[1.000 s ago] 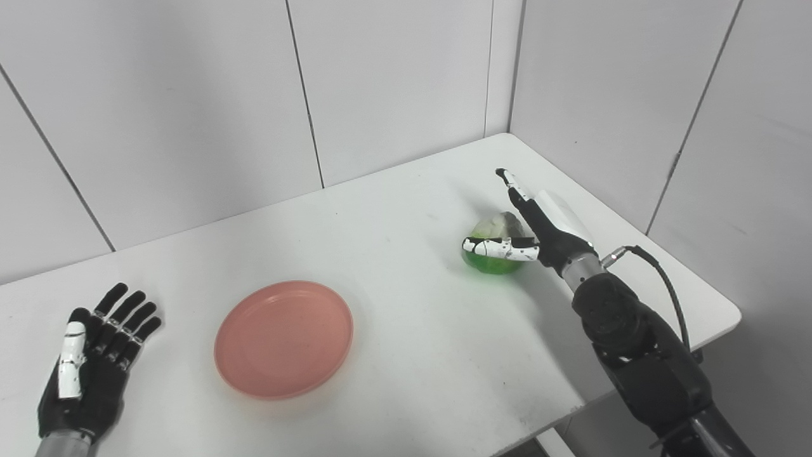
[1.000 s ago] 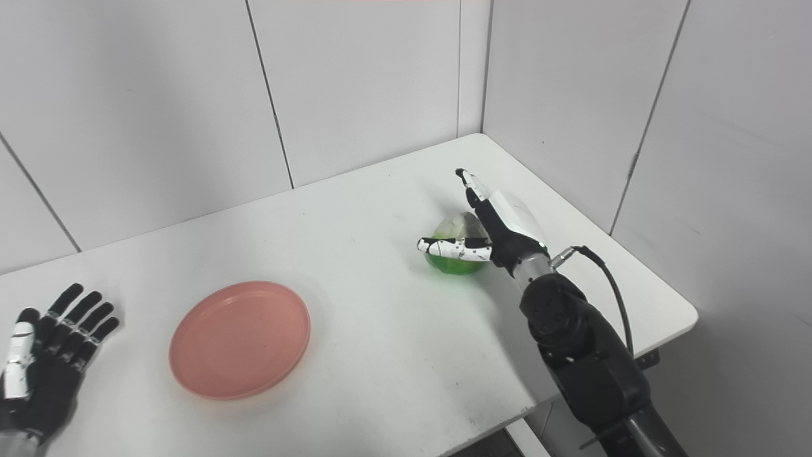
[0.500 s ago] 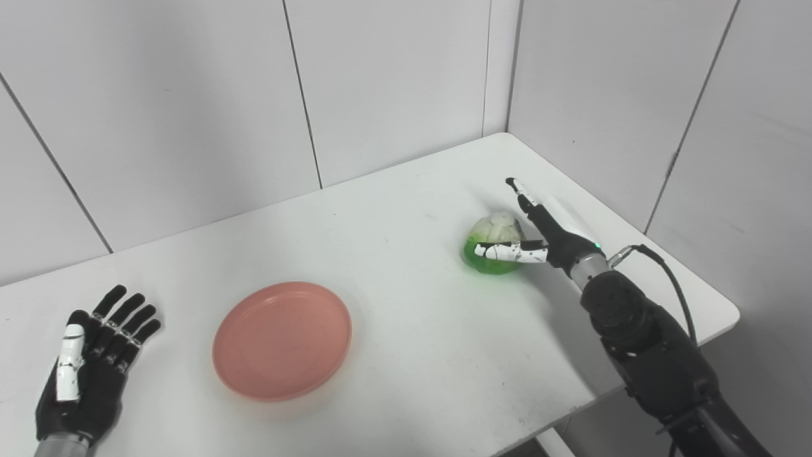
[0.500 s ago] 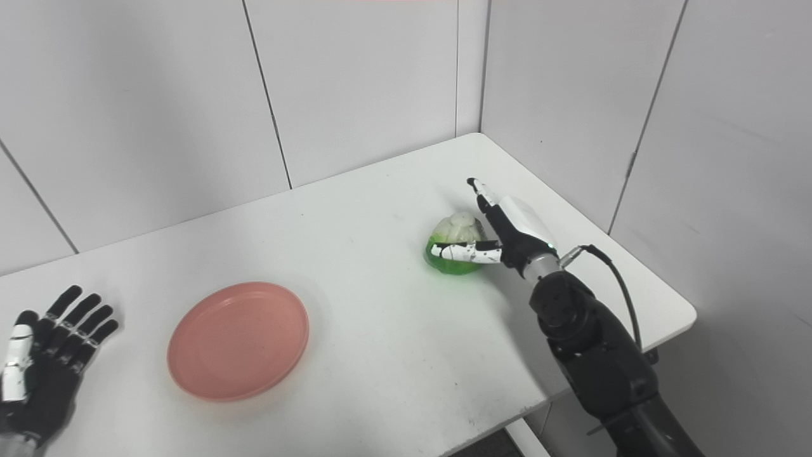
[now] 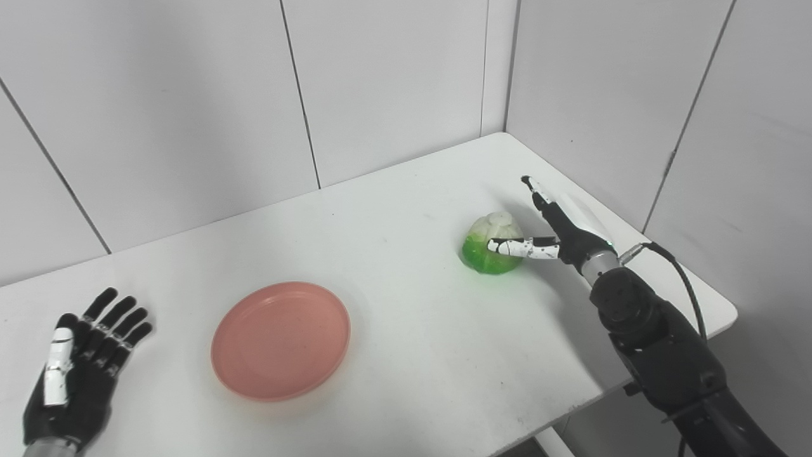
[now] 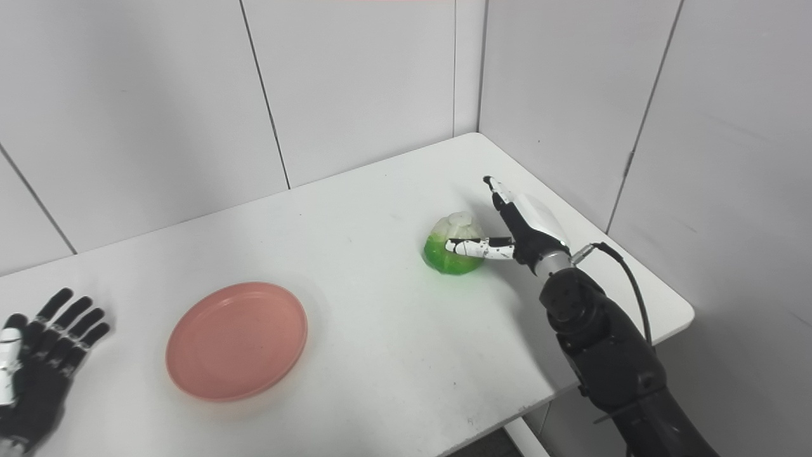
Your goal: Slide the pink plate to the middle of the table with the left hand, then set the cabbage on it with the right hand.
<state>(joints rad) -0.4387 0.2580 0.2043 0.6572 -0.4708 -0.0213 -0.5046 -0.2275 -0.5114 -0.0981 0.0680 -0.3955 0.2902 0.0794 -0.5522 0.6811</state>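
White rectangular worktop [image 5: 406, 209] sits in a corner of grey panelled walls [image 5: 190, 95]. Round pink plastic plate [image 5: 280, 340] lies flat toward the worktop's left-centre, well back from the front edge, nothing on it. Small cabbage, green base with pale whitish top [image 5: 491, 243], rests on the worktop at right, well apart from the plate. Right robot hand [image 5: 558, 228], black with white segments, is just beside the cabbage on its right: fingers straight and spread, nothing grasped; thumb lies across the cabbage's front, touching or nearly so, can't tell which. Left robot hand [image 5: 76, 374] lies flat at the worktop's front-left corner, fingers splayed, released, well apart from the plate.
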